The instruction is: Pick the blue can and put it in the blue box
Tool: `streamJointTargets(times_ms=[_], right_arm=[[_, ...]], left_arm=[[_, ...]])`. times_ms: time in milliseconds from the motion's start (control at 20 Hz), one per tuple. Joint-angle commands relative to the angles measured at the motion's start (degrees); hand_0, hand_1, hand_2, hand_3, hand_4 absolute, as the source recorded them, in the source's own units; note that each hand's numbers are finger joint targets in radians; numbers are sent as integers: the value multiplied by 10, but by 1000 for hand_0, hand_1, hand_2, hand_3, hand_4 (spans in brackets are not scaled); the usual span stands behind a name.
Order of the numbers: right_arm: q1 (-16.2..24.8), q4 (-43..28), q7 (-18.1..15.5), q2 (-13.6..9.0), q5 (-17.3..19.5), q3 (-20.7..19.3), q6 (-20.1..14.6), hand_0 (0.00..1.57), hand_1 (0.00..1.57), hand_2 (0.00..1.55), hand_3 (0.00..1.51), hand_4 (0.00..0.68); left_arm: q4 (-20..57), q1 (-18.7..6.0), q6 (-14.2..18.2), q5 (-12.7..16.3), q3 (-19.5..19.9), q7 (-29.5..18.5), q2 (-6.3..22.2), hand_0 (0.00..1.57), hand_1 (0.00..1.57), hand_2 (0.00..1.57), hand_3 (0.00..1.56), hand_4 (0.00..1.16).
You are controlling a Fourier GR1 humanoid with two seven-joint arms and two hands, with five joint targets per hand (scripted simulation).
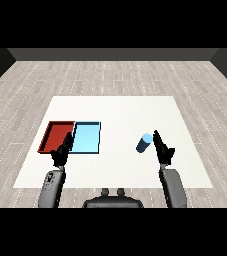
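While both forearms reach in from the lower corners of the frame, neither hand holds anything. The blue can stands upright on the white table, right of centre in the frame, with its lighter top end pointing up. The right hand stands just to the right of the can, fingers straight and pointing up the frame, relaxed and not curled round it; whether a fingertip touches the can is hard to tell. The light blue tray sits left of centre, well apart from the can, and the red tray lies against its left side, the two touching along one edge. The left hand hovers over the lower edge of the trays, near where they meet, fingers extended and released. Beyond the table, grey wooden floor fills the upper part of the frame.
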Motion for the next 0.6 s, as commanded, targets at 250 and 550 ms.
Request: streamJointTargets(times_ms=[250,550], right_arm=[[-24,13,31,-20,0,-41,24,0,0,0,0,0],[-49,31,-108,-14,-115,-70,125,0,0,0,0,0]], left_arm=[[-22,-13,-11,2,33,16,12,0,0,0,0,0],[11,-21,-56,58,36,-184,-25,0,0,0,0,0]])
